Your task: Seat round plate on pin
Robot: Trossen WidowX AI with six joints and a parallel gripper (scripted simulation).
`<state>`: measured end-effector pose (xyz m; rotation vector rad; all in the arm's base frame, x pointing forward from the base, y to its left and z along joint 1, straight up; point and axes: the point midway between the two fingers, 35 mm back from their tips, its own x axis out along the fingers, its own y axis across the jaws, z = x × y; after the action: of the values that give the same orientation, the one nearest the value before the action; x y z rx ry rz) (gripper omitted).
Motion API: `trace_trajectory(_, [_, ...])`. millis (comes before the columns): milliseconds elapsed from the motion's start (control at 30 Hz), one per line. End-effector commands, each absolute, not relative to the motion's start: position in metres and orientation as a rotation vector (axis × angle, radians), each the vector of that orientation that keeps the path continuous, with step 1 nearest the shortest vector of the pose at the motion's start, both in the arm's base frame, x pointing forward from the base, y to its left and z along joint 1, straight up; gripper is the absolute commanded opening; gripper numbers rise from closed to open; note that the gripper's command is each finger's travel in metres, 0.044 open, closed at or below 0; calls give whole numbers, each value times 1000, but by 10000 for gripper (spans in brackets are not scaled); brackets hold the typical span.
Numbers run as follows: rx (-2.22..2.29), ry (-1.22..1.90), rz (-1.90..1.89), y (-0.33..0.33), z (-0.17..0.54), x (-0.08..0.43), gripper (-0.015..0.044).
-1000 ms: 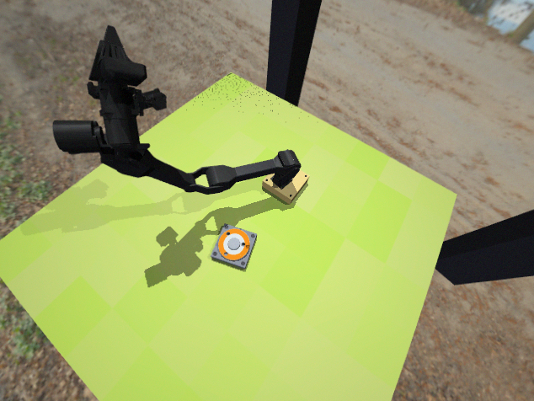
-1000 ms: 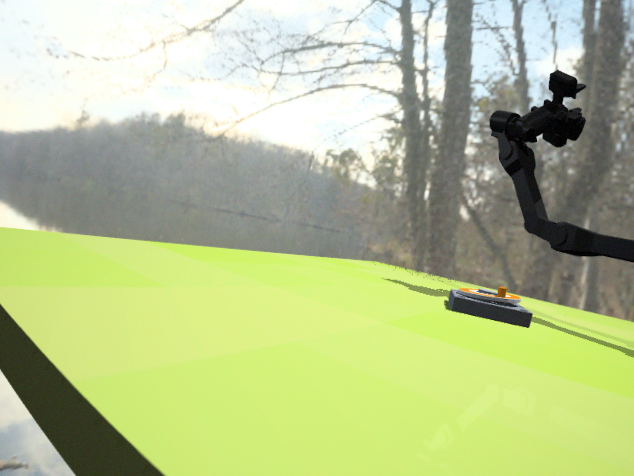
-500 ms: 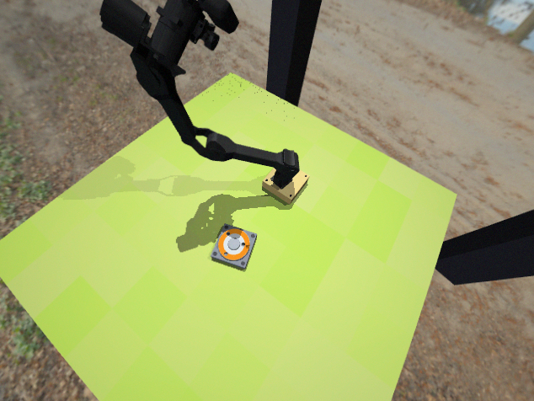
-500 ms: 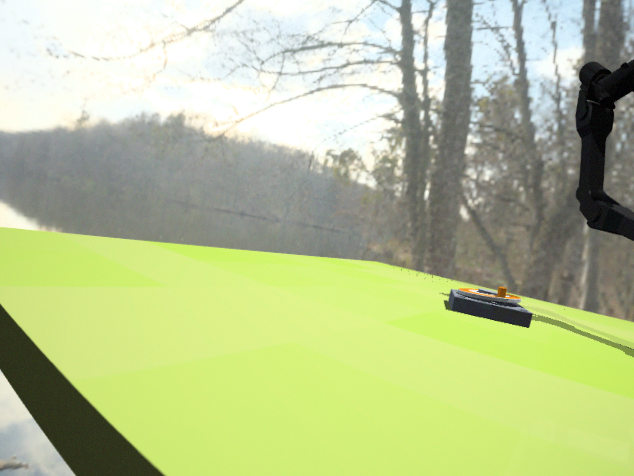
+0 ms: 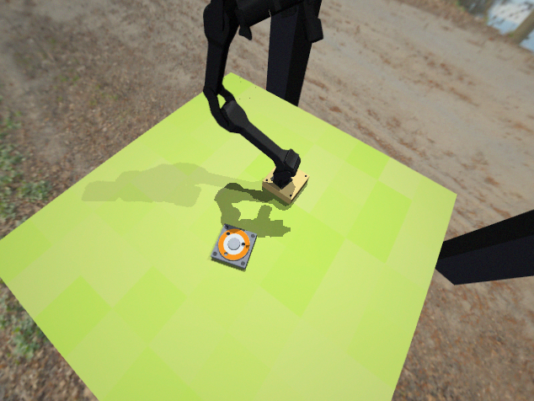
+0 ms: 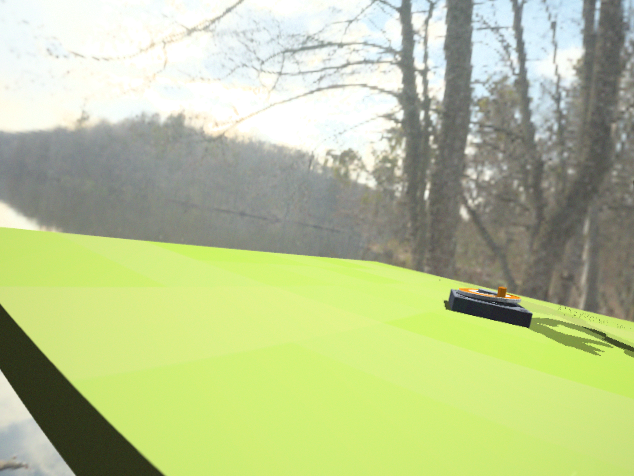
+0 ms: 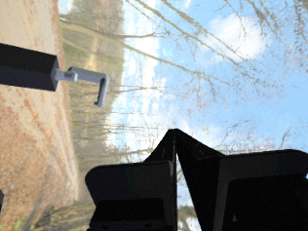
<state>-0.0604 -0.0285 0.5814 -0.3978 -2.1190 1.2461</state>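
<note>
A broad matte table (image 5: 241,310) patterned in lime-green squares fills the middle of the top view. From the top edge a jointed, glossy black arm (image 5: 254,133) slants down to its tan square mount (image 5: 285,184) right of centre. Just below centre sits the dark grey square base (image 5: 234,252), with the flat orange-ringed round plate (image 5: 233,243) on its pale post (image 5: 233,244). The gripper (image 7: 174,140) shows only in the wrist view, its angular black fingers pressed together on nothing, against sky.
</note>
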Motion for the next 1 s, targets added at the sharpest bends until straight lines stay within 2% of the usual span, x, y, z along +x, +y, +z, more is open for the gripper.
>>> trace_trajectory(0, [-583,-1822,1460,44,567,-76,0])
trace_trajectory(167, [-717,-1542,1586,103,547,-74,0])
trace_trajectory(367, [-868,-976,1673,193,499,-40,0])
trace_trajectory(433, [-890,-893,1673,206,489,-31,0])
trace_trajectory(633, [-945,-371,1610,264,424,31,0])
trace_trajectory(700, [-942,-294,1586,270,415,44,0])
trace_trajectory(900, [-867,207,1393,289,347,124,0])
trace_trajectory(967, [-857,262,1357,288,337,135,0])
